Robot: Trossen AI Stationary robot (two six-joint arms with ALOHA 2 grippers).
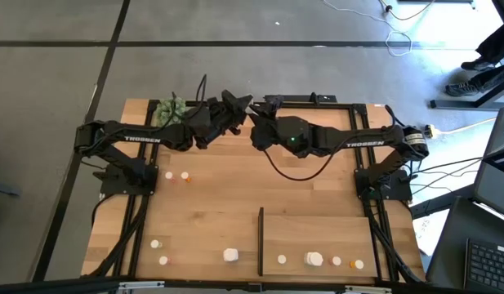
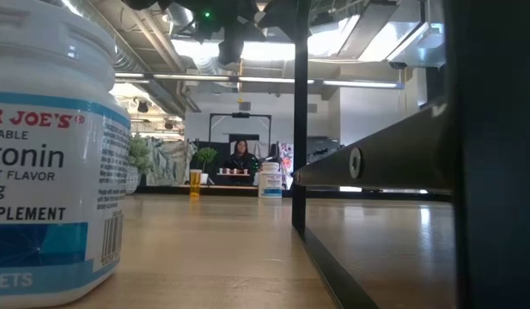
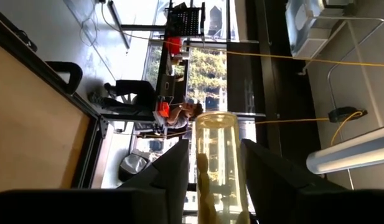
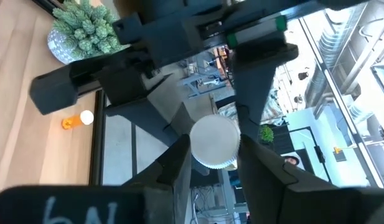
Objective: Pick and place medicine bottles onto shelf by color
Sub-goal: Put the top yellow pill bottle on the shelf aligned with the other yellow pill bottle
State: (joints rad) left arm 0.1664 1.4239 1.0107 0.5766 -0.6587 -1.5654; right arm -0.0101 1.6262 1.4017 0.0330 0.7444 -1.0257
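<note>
Two dark robot arms meet above the far edge of a light-wood counter (image 1: 211, 196), seen from overhead. The left end effector (image 1: 235, 106) and the right end effector (image 1: 260, 110) point at each other, almost touching.

The left wrist view shows the left end effector's fingers (image 3: 173, 168) closed on either side of a clear yellowish-orange medicine bottle (image 3: 220, 165), held up in the air. The right wrist view shows the right end effector's fingers (image 4: 179, 165) pinching the bottle's white cap (image 4: 215, 142). Both end effectors appear to grip the same bottle, one at each end (a mid-air handover, most likely).

Other bottles lie well apart on the counter: an orange bottle and a white one (image 1: 177, 175) near the left arm's base, and several more along the near edge, on both sides of the shelf's thin black strip (image 1: 260, 241). A green spiky plant ball (image 1: 171, 110) sits at the far left corner.

The step in hand looks like passing the bottle between arms. Next, one end effector should let go, and the other should carry the bottle to the shelf's matching colour group.
</note>
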